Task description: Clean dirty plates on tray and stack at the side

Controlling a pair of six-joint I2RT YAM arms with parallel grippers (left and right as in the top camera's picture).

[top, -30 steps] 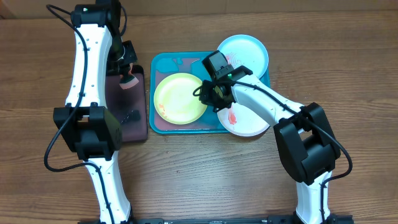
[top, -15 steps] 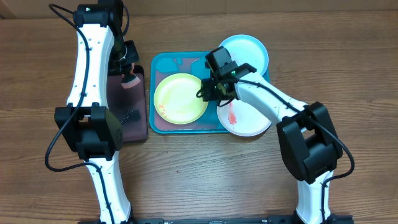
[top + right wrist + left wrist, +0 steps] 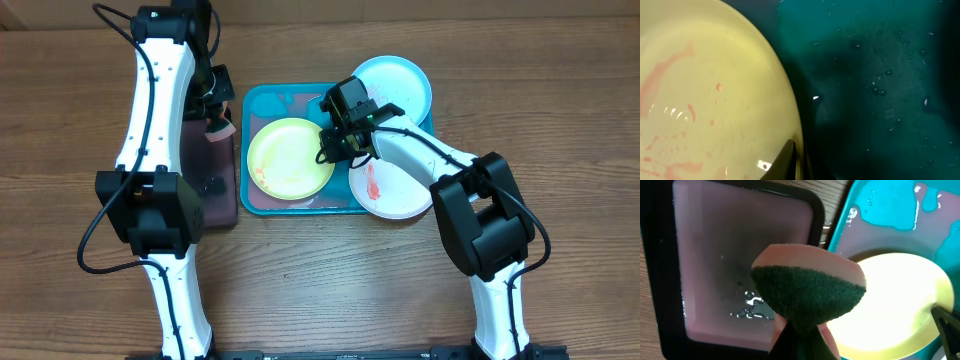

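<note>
Green-faced sponge (image 3: 807,292) sits clamped in the closed left gripper (image 3: 216,125), which has drifted right from over the black tray (image 3: 190,170) toward the turquoise tray (image 3: 285,97). On that tray lies the yellow-green plate (image 3: 285,155). The right gripper (image 3: 333,150), partly open a moment ago, has closed, apparently pinching the plate's right rim.

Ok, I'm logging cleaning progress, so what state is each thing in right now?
yellow-green plate: on the tray, red-smeared, rim pinched by right gripper.
white plate: red-smeared, overhanging the tray's near corner.
light blue plate: overhanging the tray's far corner, partly hidden.
tray: wet, with pinkish puddles.
black tray: holds pinkish liquid.
sponge: lifted, near the black tray.
left gripper: shut on sponge.
right gripper: shut on yellow-green plate.
</note>
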